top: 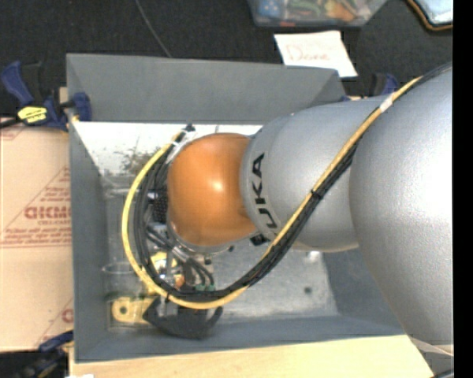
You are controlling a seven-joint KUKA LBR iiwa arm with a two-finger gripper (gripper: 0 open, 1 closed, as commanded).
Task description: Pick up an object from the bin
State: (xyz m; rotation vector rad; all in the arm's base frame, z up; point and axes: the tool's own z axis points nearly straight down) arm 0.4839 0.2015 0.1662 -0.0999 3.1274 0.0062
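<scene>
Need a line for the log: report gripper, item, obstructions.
Gripper down in bin, near its lower-left corner. Closest: yellow tag-like piece and black lump by the front wall. Arm's orange cover hides the rest.

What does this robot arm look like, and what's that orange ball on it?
The arm is thick, rounded and silver-grey, with black KUKA lettering near its wrist. A glossy orange dome-shaped cover caps the wrist. A yellow cable runs along the arm and loops round the cover, and black cables bunch beneath it.
</scene>
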